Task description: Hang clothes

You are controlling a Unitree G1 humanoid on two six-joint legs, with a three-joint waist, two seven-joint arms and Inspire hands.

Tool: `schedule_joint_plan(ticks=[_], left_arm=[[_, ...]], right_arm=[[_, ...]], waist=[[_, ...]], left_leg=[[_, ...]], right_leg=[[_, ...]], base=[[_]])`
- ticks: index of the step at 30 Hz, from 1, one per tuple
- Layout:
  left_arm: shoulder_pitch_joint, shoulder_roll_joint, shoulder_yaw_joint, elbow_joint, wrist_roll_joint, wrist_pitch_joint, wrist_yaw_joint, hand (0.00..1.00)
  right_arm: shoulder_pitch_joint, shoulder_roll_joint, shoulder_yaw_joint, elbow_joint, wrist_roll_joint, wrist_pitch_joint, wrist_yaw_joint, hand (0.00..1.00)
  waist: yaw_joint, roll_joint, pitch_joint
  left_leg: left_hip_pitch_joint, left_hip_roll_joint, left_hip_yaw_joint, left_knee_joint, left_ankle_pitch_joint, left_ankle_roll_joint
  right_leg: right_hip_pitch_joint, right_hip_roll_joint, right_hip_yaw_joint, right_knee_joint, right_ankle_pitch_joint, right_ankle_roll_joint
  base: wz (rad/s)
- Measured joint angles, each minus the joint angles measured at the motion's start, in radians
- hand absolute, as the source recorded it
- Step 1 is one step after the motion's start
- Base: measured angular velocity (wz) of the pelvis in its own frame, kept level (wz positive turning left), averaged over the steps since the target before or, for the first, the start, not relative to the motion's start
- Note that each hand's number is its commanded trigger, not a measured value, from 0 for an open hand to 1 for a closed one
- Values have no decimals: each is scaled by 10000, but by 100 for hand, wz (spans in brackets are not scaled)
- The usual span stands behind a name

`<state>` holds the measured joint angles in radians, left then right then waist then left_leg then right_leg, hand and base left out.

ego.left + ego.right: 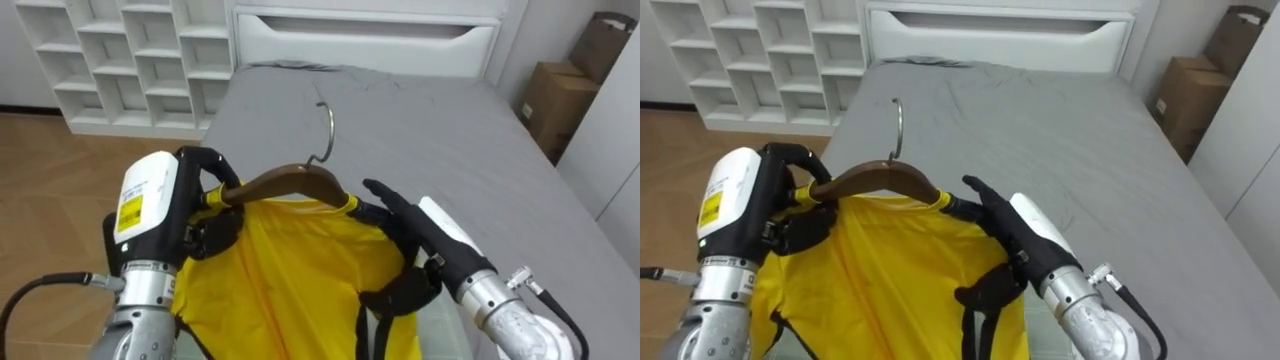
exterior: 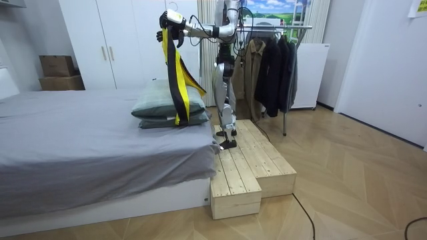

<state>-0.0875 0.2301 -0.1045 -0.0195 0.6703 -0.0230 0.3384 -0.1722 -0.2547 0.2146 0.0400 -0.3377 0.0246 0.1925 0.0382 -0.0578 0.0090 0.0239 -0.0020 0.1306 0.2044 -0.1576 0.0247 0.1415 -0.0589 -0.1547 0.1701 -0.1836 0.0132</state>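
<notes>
My left hand (image 1: 218, 236) has its fingers curled round the left end of the wooden hanger (image 1: 290, 182), holding it up in front of the head camera. My right hand (image 1: 400, 215) lies at the hanger's other end with its fingers stretched out nearly straight along the right shoulder, touching it but not wrapped round it. The yellow garment (image 1: 300, 270) with black trim is draped on the hanger and hangs down between my two forearms, and the metal hook (image 1: 326, 125) stands up from the middle of the bar. Beyond that I see the grey bed (image 1: 430, 130), a white shelf unit (image 1: 130, 60) to the left of its headboard and cardboard boxes (image 1: 550, 100) to the right. In the room view I am standing upright on a wooden platform (image 2: 247, 167) beside the bed. My arms are raised over two stacked pillows (image 2: 167, 107), and a clothes rack (image 2: 273, 67) of dark coats is just behind me.
</notes>
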Motion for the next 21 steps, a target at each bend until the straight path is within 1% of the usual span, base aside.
schedule_joint_plan(ticks=[6, 9, 10, 11, 14, 18, 21], left_arm=[[0, -153, -28, 0, 137, 48, -90, 100], [-2, -241, -231, 0, 410, 95, -265, 100], [-2, -292, -285, 0, 424, 99, -355, 100], [-2, -350, -329, 0, 438, 114, -437, 100], [-5, -446, -428, 0, 505, 132, -650, 100], [-7, -453, -568, 0, 486, 172, -786, 100], [-20, -479, -570, -5, 488, 172, -1037, 100]], right_arm=[[-229, 225, 0, 0, -262, -1, 82, 0], [-276, 283, 0, 4, -347, -1, 99, 0], [-338, 342, 0, 18, -414, -1, 121, 0], [-455, 419, -1, 64, -484, -1, 142, 0], [-755, 477, -1, 197, -585, -8, 143, 0], [-1152, 473, -11, 535, -642, -5, 143, 0], [-1673, 473, -12, 604, -634, -6, 145, 0]], waist=[[6, -47, 21], [-1, -59, 28], [6, -80, 44], [0, -104, 63], [-21, -180, 112], [-10, -192, 111], [-24, -202, 106]], left_leg=[[-2, -17, -74, 11, 2, 3], [-48, -51, -182, 17, 2, 4], [-54, -60, -207, 15, 3, 6], [-56, -63, -215, 16, 4, 6], [-73, -70, -242, 16, 3, 6], [-126, -103, -294, 15, 5, 10], [-151, -105, -347, 11, 6, 11]], right_leg=[[46, -9, -109, -8, 0, 0], [32, -23, -148, -12, -1, 1], [31, -30, -164, -13, -3, 4], [32, -32, -168, -16, -3, 5], [31, -35, -202, -27, -4, 6], [-4, -66, -249, -27, -17, 28], [-10, -61, -297, -30, -18, 30]], base=[[5], [6], [3], [0], [1], [4], [5]])
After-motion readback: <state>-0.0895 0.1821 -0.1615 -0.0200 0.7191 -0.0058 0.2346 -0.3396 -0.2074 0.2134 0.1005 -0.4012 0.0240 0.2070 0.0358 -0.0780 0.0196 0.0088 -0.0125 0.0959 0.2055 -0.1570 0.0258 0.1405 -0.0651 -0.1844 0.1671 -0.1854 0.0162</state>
